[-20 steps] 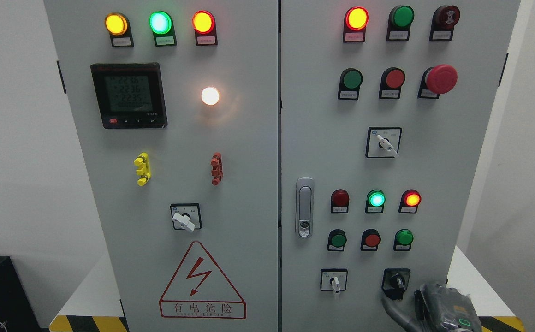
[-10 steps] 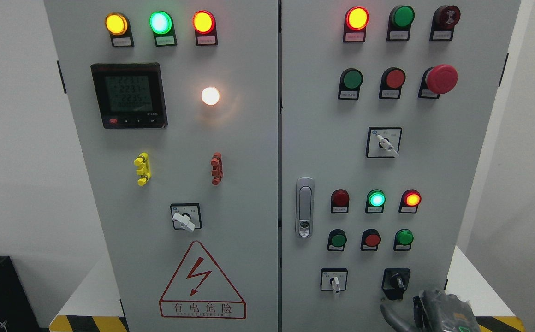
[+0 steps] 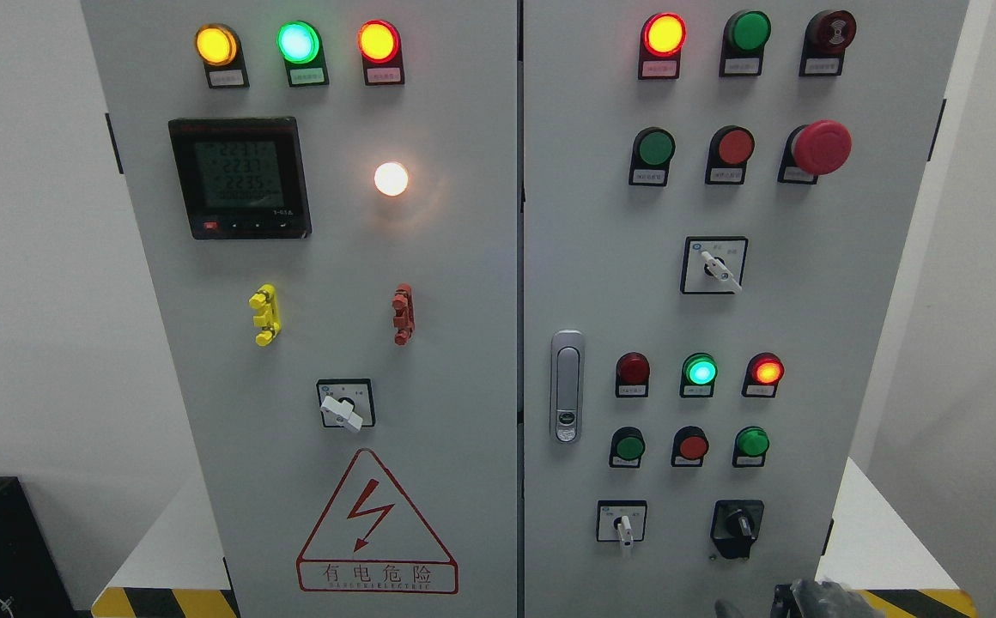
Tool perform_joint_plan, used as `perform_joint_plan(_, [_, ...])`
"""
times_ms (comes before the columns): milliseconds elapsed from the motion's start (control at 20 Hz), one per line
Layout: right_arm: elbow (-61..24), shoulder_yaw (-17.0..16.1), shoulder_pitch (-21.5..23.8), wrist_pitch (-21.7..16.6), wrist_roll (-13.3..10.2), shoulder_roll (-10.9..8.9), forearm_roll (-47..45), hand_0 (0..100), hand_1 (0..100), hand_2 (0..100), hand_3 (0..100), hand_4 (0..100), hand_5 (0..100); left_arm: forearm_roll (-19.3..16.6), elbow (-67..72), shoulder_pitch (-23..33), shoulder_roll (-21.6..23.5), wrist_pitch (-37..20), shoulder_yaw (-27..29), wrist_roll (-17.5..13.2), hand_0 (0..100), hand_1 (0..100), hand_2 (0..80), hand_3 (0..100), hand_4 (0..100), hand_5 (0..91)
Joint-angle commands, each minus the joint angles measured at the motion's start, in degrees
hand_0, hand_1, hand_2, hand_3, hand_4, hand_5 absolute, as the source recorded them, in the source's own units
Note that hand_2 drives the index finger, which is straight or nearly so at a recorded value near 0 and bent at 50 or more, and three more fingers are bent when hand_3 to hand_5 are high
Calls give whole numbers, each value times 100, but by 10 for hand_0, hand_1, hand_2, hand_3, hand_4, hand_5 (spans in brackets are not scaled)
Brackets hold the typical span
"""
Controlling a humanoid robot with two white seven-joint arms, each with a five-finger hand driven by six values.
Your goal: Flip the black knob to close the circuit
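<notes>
The black knob (image 3: 737, 524) sits at the lower right of the grey cabinet's right door (image 3: 773, 326), its handle pointing roughly straight down. Only the top of my right hand (image 3: 811, 599) shows at the bottom edge, below and slightly right of the knob and clear of it. The rest of the hand is cut off by the frame. My left hand is out of view.
Left of the black knob is a white selector switch (image 3: 623, 523). Above them run rows of lamps and buttons, a door latch (image 3: 566, 386) and a red mushroom stop button (image 3: 821, 147). The left door (image 3: 464, 343) carries a meter, lamps and a warning triangle.
My right hand has dropped away from the black knob toward the bottom edge and is now almost out of the picture. The knob's handle looks unchanged.
</notes>
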Motion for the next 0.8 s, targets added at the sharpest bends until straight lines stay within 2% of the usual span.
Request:
perform_joint_plan(0, [-611, -616, 562, -410, -207, 290, -1581, 0, 57, 517, 796, 663, 499, 0, 0, 123, 0, 1, 0, 2, 120, 556, 0, 0, 0, 0])
perform_joint_plan(100, [-629, -756, 729, -657, -215, 369, -2116, 0, 58, 458, 745, 614, 442, 0, 0, 123, 0, 1, 0, 2, 120, 556, 0, 0, 0, 0])
perform_joint_plan(200, [-716, -818, 835, -711, -215, 483, -2758, 0, 58, 402, 664, 560, 390, 0, 0, 123, 0, 1, 0, 2, 120, 556, 0, 0, 0, 0])
perform_joint_plan(300, [-752, -949, 975, -755, -215, 659, -3469, 0, 58, 318, 513, 443, 275, 0, 0, 123, 0, 1, 0, 2, 120, 556, 0, 0, 0, 0])
perform_joint_plan(350, [-752, -1002, 1054, -816, -207, 712, -3821, 0, 58, 297, 484, 422, 260, 0, 0, 123, 0, 1, 0, 2, 120, 556, 0, 0, 0, 0])
perform_joint_plan(450, [-752, -1082, 1169, -1009, -189, 765, -4506, 0, 49, 226, 375, 305, 197, 0, 0, 123, 0, 1, 0, 2, 120, 556, 0, 0, 0, 0])
perform_joint_plan(500, [-752, -1099, 1256, -1106, -180, 782, -4797, 0, 48, 210, 346, 295, 182, 0, 0, 123, 0, 1, 0, 2, 120, 556, 0, 0, 0, 0])
perform_joint_plan(600, [-743, -1117, 1388, -1351, -110, 861, -5281, 0, 48, 148, 259, 186, 91, 0, 0, 123, 0, 1, 0, 2, 120, 556, 0, 0, 0, 0])
perform_joint_plan(650, [-752, -1117, 1459, -1457, 21, 879, -5509, 0, 44, 105, 193, 102, 2, 0, 0, 123, 0, -8, 0, 2, 120, 556, 0, 0, 0, 0])
perform_joint_plan(700, [-743, -1117, 1529, -1510, 257, 914, -5694, 0, 40, 58, 119, 20, 0, 0, 0, 123, 0, 1, 0, 2, 120, 556, 0, 0, 0, 0])
perform_joint_plan(750, [-743, -1117, 1599, -1520, 477, 1001, -5766, 0, 38, 35, 91, 0, 0, 0, 0, 123, 0, 1, 0, 2, 120, 556, 0, 0, 0, 0])
